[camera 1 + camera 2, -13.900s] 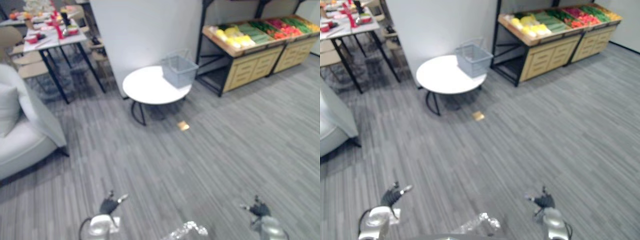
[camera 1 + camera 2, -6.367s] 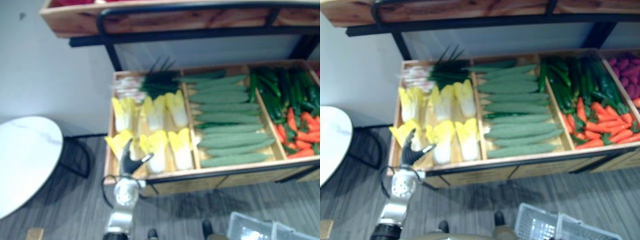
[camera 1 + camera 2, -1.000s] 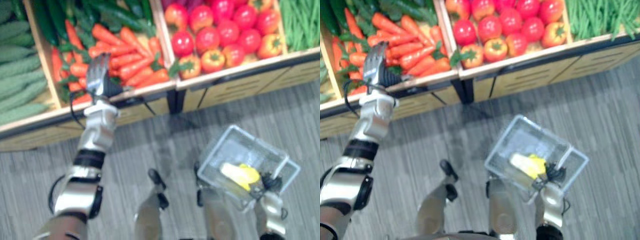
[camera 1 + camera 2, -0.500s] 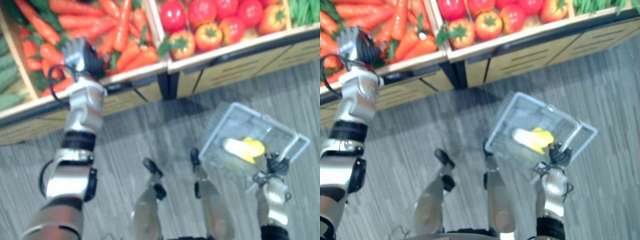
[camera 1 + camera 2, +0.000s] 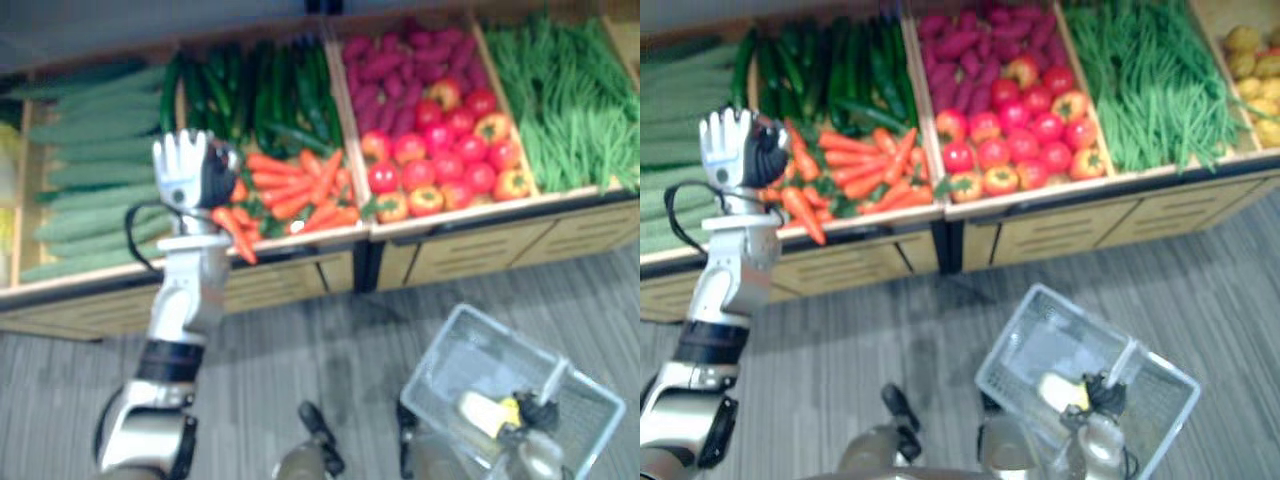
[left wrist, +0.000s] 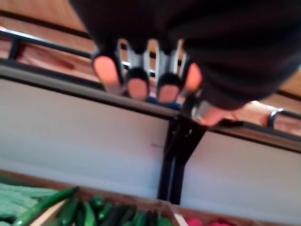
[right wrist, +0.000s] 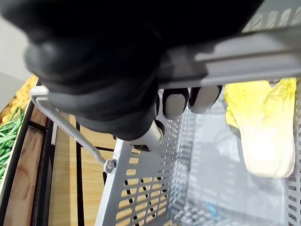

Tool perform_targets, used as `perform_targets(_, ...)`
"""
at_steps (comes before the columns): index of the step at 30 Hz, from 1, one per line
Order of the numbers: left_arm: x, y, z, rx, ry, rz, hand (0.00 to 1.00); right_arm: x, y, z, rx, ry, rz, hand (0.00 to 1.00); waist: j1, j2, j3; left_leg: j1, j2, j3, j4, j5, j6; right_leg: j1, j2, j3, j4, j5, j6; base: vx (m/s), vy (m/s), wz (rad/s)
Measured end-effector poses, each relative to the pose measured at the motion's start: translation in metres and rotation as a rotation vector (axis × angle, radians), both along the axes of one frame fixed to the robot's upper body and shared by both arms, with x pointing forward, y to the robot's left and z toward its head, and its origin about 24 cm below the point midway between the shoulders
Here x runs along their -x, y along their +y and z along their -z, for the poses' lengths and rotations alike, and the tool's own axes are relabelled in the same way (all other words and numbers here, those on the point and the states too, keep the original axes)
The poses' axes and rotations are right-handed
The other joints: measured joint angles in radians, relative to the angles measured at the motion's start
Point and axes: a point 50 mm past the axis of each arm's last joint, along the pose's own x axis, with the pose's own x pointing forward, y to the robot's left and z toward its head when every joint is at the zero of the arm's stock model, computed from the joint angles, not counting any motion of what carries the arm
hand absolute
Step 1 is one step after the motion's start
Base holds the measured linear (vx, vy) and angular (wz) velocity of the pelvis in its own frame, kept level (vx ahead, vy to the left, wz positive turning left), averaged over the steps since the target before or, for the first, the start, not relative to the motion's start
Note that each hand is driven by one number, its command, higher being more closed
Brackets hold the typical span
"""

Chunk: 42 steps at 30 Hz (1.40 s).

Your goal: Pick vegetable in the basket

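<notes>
My left hand [image 5: 186, 172] is raised in front of the carrot compartment [image 5: 300, 190] of the wooden produce stand, fingers extended. It is empty, beside an orange carrot [image 5: 238, 240] whose tip hangs out past the stand's front edge. The left wrist view has the extended fingers [image 6: 139, 87] tinted orange. Low on the right, my right hand [image 5: 1100, 395] is shut on the handle [image 7: 225, 61] of a grey plastic basket [image 5: 470, 345]. A yellow-white cabbage [image 7: 263, 136] lies in the basket.
The stand [image 5: 470, 250] holds long pale green gourds [image 5: 85, 170], dark cucumbers [image 5: 250, 90], purple roots [image 5: 400, 60], tomatoes [image 5: 440, 160], green beans [image 5: 570, 100] and yellow produce [image 5: 1255, 65]. Drawers line its front. Grey floor lies between stand and basket.
The left hand's fingers are open and have lifted no carrot off the pile. The camera has tilted up, bringing more of the stand into view. The basket still hangs from the right hand.
</notes>
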Motion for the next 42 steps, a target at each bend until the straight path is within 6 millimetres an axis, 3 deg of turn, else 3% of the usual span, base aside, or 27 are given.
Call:
perform_targets(1, 0.009, -0.005, 0.015, 0.028, 0.024, 0.024, 1.0, -0.002, 0.004, 0.002, -0.007, 0.004, -0.028, 1.0, 0.0, -0.009, -0.015, -0.004, 0.002, -0.006, 0.049, -0.027, 0.0, 0.002, 0.002, 0.029, 0.001, -0.004, 0.005, 0.01, -0.014, -0.62)
perform_targets(2, 0.022, -0.01, 0.033, 0.057, 0.061, 0.059, 1.0, -0.011, 0.009, 0.001, -0.014, -0.002, -0.066, 1.0, 0.01, -0.023, -0.018, -0.023, 0.018, -0.1, 0.155, -0.078, 0.001, 0.001, 0.008, 0.084, 0.003, -0.004, 0.005, 0.01, -0.046, -0.85)
perform_targets(3, 0.028, -0.011, 0.044, 0.076, 0.092, 0.07, 1.0, -0.017, 0.011, -0.001, -0.01, -0.015, -0.086, 1.0, 0.013, -0.022, -0.02, -0.032, 0.025, -0.177, 0.199, -0.109, -0.009, 0.006, 0.012, 0.111, 0.005, -0.005, 0.006, 0.0, -0.063, -1.08)
perform_targets(5, 0.04, -0.028, 0.079, 0.163, 0.199, 0.125, 1.0, -0.03, 0.014, -0.006, 0.006, -0.029, -0.144, 1.0, 0.008, 0.009, -0.038, -0.039, 0.027, -0.396, 0.267, -0.198, -0.067, 0.001, 0.031, 0.168, 0.014, -0.008, 0.015, -0.04, -0.001, -0.99)
perform_targets(7, 0.04, -0.048, 0.093, 0.211, 0.254, 0.196, 1.0, -0.026, 0.016, -0.003, -0.003, -0.008, -0.142, 1.0, -0.007, 0.009, -0.053, -0.03, 0.013, -0.411, 0.253, -0.221, -0.081, 0.001, 0.026, 0.183, 0.014, -0.006, 0.032, -0.06, 0.061, -0.42)
perform_targets(8, 0.04, -0.051, 0.101, 0.242, 0.289, 0.219, 1.0, -0.021, 0.019, 0.0, -0.02, 0.004, -0.139, 1.0, -0.014, -0.01, -0.062, 0.002, -0.008, -0.388, 0.21, -0.214, -0.075, -0.005, 0.013, 0.209, 0.016, -0.007, 0.035, -0.04, 0.069, -0.46)
perform_targets(12, 0.037, -0.032, 0.115, 0.253, 0.359, 0.135, 1.0, -0.019, 0.022, -0.002, -0.029, -0.007, -0.17, 1.0, -0.019, -0.035, -0.078, 0.051, -0.036, -0.302, 0.172, -0.21, -0.075, -0.049, -0.001, 0.294, 0.049, -0.006, 0.049, -0.03, 0.075, -0.61)
perform_targets(13, 0.037, -0.027, 0.115, 0.253, 0.364, 0.118, 0.0, -0.02, 0.022, -0.002, -0.025, -0.005, -0.178, 1.0, -0.02, -0.036, -0.078, 0.049, -0.037, -0.293, 0.172, -0.21, -0.075, -0.059, -0.001, 0.298, 0.05, -0.004, 0.046, -0.02, 0.039, -0.57)
perform_targets(16, 0.027, -0.003, 0.118, 0.247, 0.399, 0.009, 0.0, -0.02, 0.022, -0.002, -0.006, 0.004, -0.191, 1.0, -0.027, -0.039, -0.076, 0.04, -0.036, -0.271, 0.171, -0.201, -0.066, -0.079, -0.008, 0.279, 0.043, 0.022, 0.05, 0.03, 0.002, -0.23)
perform_targets(20, 0.01, 0.015, 0.105, 0.239, 0.372, -0.065, 0.0, -0.014, 0.018, 0.001, 0.001, 0.031, -0.187, 1.0, -0.055, -0.034, -0.074, 0.015, -0.018, -0.314, 0.159, -0.19, -0.074, -0.077, -0.002, 0.219, 0.027, 0.019, 0.042, 0.07, -0.03, 0.3)
perform_targets(22, -0.001, 0.02, 0.089, 0.245, 0.313, -0.083, 0.0, -0.011, 0.014, 0.003, 0.008, 0.048, -0.174, 1.0, -0.073, -0.02, -0.055, -0.083, 0.028, -0.366, 0.31, -0.232, -0.072, -0.071, 0.008, 0.149, 0.03, 0.009, 0.026, 0.05, -0.03, 0.69)
perform_targets(25, -0.014, 0.035, 0.069, 0.307, 0.252, -0.138, 0.0, -0.015, 0.003, -0.001, 0.037, 0.039, -0.157, 1.0, -0.071, -0.012, -0.002, -0.181, 0.079, -0.336, 0.474, -0.229, -0.068, -0.058, 0.014, 0.097, 0.028, 0.012, 0.021, 0.0, -0.035, 0.47)
perform_targets(27, -0.017, 0.043, 0.056, 0.321, 0.205, -0.171, 0.0, -0.017, -0.011, -0.007, 0.082, 0.037, -0.147, 1.0, -0.07, 0.0, 0.006, -0.137, 0.065, -0.242, 0.327, -0.213, -0.046, -0.081, 0.008, 0.085, 0.012, 0.018, 0.02, 0.02, -0.035, 0.17)
perform_targets(29, -0.021, 0.053, 0.041, 0.28, 0.174, -0.194, 0.0, -0.024, -0.009, -0.01, 0.085, 0.014, -0.154, 1.0, -0.068, -0.017, 0.021, -0.125, 0.028, -0.214, 0.203, -0.137, -0.048, -0.118, -0.009, 0.082, -0.016, 0.042, 0.017, -0.03, -0.041, 0.0)
perform_targets(33, -0.031, 0.061, 0.024, 0.261, 0.157, -0.216, 0.0, -0.038, -0.007, -0.018, 0.089, -0.029, -0.162, 1.0, -0.071, -0.02, 0.055, -0.13, 0.019, -0.185, 0.126, -0.089, -0.051, -0.166, -0.005, 0.094, -0.019, 0.057, 0.012, -0.02, -0.033, -0.16)
perform_targets(37, -0.045, 0.062, -0.01, 0.243, 0.091, -0.209, 0.0, -0.061, -0.003, -0.031, 0.099, -0.099, -0.169, 1.0, -0.074, -0.034, 0.124, -0.159, 0.014, -0.165, 0.085, -0.058, -0.05, -0.222, -0.002, 0.099, -0.013, 0.074, 0.013, -0.03, -0.028, -0.1)
perform_targets(42, -0.057, 0.067, -0.055, 0.189, 0.031, -0.22, 0.0, -0.088, 0.008, -0.065, 0.144, -0.262, -0.209, 1.0, -0.069, -0.048, 0.208, -0.254, 0.01, -0.162, 0.068, -0.024, -0.048, -0.326, -0.004, 0.086, -0.001, 0.094, 0.012, -0.03, -0.022, 0.04)
